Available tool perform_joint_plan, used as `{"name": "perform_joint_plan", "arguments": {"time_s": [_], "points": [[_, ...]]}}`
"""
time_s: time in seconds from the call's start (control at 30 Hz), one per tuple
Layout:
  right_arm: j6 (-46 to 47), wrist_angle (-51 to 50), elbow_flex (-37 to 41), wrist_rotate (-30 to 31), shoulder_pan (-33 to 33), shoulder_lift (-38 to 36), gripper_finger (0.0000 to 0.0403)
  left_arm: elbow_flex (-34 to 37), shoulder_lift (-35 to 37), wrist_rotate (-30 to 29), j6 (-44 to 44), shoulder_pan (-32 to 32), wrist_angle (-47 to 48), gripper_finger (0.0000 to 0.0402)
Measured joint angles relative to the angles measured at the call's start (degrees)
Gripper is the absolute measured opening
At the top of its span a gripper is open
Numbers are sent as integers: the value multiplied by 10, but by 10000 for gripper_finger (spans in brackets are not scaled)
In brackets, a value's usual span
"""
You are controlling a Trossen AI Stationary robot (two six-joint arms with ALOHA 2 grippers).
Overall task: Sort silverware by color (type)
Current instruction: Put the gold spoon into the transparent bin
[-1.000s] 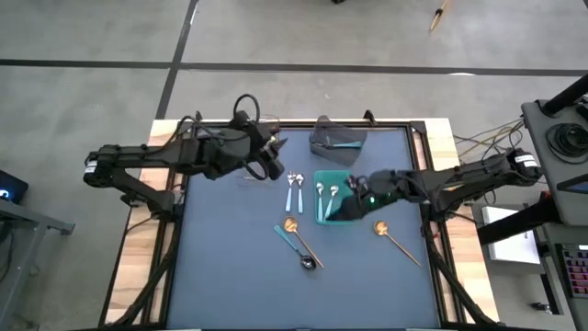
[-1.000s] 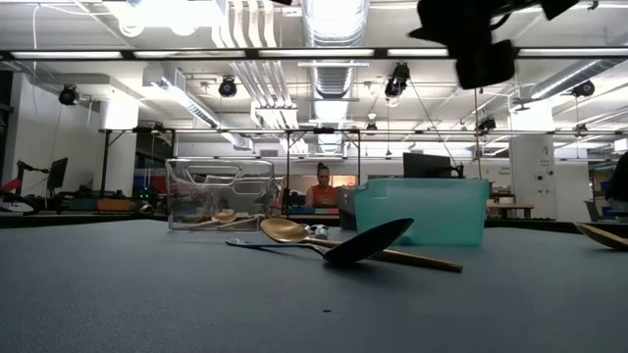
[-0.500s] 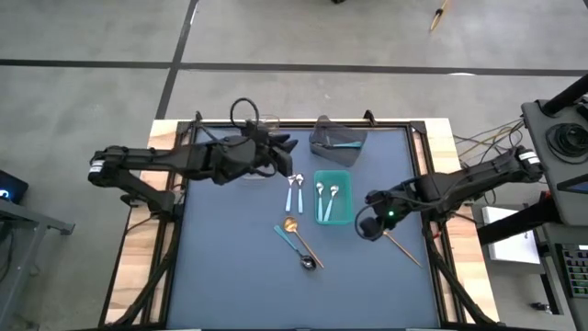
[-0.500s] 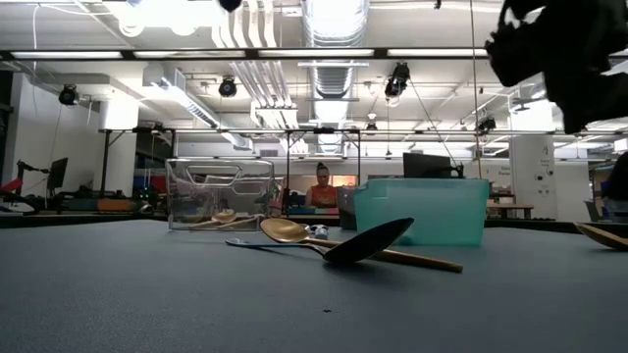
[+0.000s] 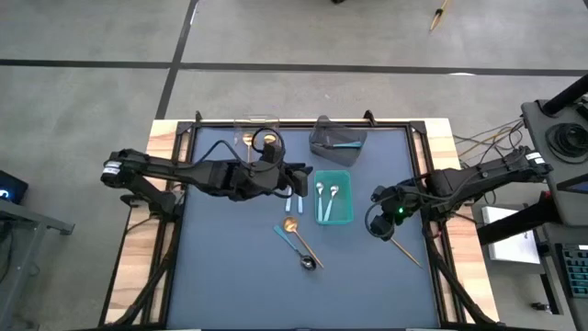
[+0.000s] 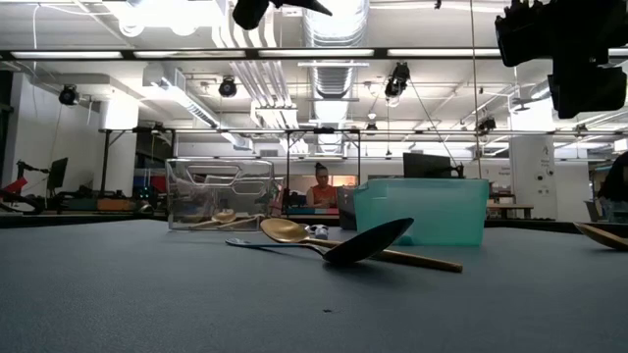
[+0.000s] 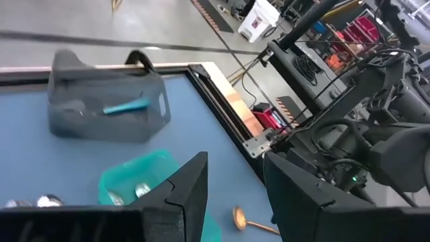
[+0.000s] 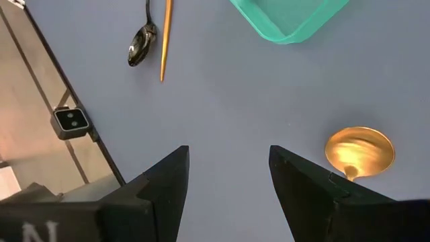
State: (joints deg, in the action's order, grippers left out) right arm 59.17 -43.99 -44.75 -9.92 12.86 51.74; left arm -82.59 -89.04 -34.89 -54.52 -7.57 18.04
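Blue-grey table (image 5: 220, 267) is partly sorted: two silver spoons (image 5: 326, 191) lie in the teal bin (image 5: 333, 217). Side-by-side gold and dark spoons (image 5: 300, 245) remain at 6 o'clock. Right tool (image 8: 228, 181), open and empty, hovers over a gold spoon (image 8: 358, 153) at 3 o'clock; left tool (image 7: 235, 195) is open too.

You have two silver-bowled spoons with light-blue handles (image 5: 326, 200) lying in the teal bin. An all-gold spoon (image 5: 299, 237) lies beside a dark-bowled, teal-handled spoon (image 5: 296, 246) mid-counter, and another all-gold spoon (image 8: 359, 152) lies flat nearby.
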Motion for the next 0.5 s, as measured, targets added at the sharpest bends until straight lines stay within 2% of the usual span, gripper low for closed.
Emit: {"name": "perform_joint_plan", "arguments": {"time_s": [0.13,0.5], "points": [[-9,1,0,0,0,5,196,0,-7,22,-39,-1,0,127],[-38,2,0,-1,0,5,196,0,-49,145,-120,-25,0,127]]}}
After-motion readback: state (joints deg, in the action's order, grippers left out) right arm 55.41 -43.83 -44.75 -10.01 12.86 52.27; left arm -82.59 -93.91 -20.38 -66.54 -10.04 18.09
